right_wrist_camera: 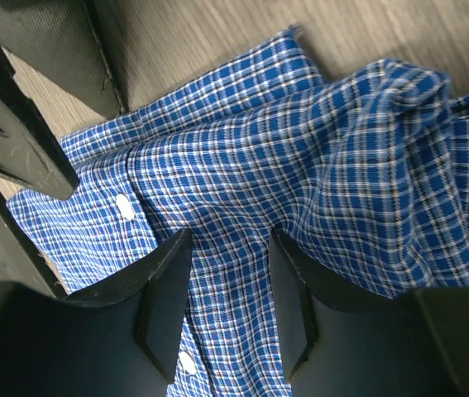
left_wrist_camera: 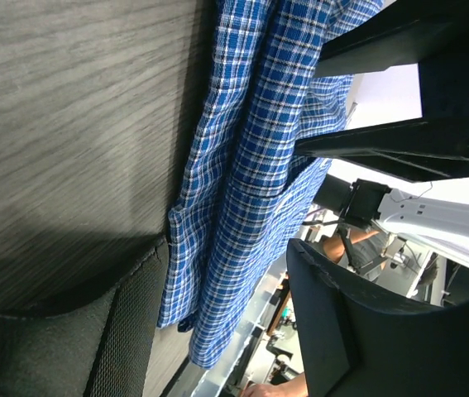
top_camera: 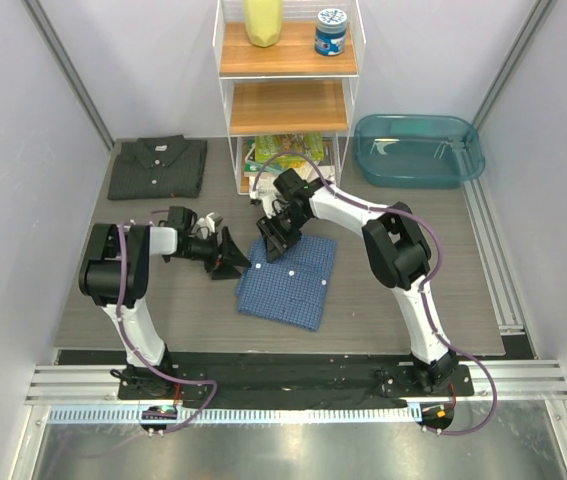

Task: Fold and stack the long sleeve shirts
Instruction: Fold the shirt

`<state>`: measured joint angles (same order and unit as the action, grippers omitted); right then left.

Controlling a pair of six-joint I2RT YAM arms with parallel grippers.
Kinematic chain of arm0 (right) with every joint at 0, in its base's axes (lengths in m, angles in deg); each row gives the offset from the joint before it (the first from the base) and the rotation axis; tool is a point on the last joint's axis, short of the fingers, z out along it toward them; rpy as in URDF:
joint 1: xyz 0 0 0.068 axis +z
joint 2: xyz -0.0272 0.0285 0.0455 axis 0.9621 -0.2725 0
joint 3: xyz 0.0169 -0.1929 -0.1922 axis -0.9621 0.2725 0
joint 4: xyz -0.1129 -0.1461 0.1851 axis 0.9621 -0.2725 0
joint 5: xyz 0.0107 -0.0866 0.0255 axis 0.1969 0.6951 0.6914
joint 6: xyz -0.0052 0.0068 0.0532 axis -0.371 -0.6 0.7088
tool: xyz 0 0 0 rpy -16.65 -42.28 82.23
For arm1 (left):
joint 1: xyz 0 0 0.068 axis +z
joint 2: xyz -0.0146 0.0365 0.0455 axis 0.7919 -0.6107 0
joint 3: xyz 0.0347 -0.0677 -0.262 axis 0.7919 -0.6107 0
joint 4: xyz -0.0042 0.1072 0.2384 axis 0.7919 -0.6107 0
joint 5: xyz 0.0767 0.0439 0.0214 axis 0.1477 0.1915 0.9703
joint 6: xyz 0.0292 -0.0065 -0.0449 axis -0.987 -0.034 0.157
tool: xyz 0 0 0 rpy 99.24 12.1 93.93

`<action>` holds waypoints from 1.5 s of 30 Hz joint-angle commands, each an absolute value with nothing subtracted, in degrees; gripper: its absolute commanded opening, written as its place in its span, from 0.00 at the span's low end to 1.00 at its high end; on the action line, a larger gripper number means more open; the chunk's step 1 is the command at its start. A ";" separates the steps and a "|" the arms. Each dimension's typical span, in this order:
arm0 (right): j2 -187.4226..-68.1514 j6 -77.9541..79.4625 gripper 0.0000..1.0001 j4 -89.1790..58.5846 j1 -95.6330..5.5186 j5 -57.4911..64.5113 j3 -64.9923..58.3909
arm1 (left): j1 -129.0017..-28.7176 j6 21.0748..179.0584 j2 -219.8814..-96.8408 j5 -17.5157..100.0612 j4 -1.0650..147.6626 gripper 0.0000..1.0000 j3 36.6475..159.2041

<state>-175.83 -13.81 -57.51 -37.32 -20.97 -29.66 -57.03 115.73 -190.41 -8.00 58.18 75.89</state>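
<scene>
The blue check shirt [top_camera: 288, 280] lies folded mid-table. My right gripper [top_camera: 275, 235] comes down on its back edge. In the right wrist view the gripper [right_wrist_camera: 230, 240] is pressed into the cloth. A band of shirt [right_wrist_camera: 234, 165] fills the gap between its fingers [right_wrist_camera: 164, 289], and creases run out from the tips. My left gripper [top_camera: 231, 258] is at the shirt's left edge. There the gripper [left_wrist_camera: 226, 248] stands open around the hanging layered edge [left_wrist_camera: 242, 190], and one finger [left_wrist_camera: 358, 331] is clear of the cloth. The charcoal shirt [top_camera: 158, 167] lies folded at the back left.
A white wire shelf unit [top_camera: 288, 95] stands at the back middle, with a yellow object [top_camera: 263, 20] and a blue jar [top_camera: 331, 32] on top and packets [top_camera: 283, 152] at its foot. A teal tub [top_camera: 418, 150] sits back right.
</scene>
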 commanded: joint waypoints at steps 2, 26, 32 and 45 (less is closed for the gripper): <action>-177.84 -13.35 0.48 -56.27 -37.36 -18.47 -29.71 | -58.25 114.68 -194.31 2.07 61.08 0.62 74.54; -178.81 -13.44 0.48 -55.66 -37.36 -18.91 -29.44 | -62.99 125.05 -198.71 5.24 73.13 0.43 75.33; -176.53 -12.22 0.51 -55.66 -37.62 -18.82 -29.44 | -62.21 119.71 -196.34 7.78 62.96 0.00 78.92; -156.85 -9.48 0.77 -57.50 -49.66 -22.95 -17.51 | -45.17 78.84 -187.02 39.58 12.79 0.00 106.06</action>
<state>-165.29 -9.35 -56.79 -46.52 -23.61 -20.68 -51.08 95.47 -189.17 21.39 30.38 95.19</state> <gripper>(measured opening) 0.760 0.058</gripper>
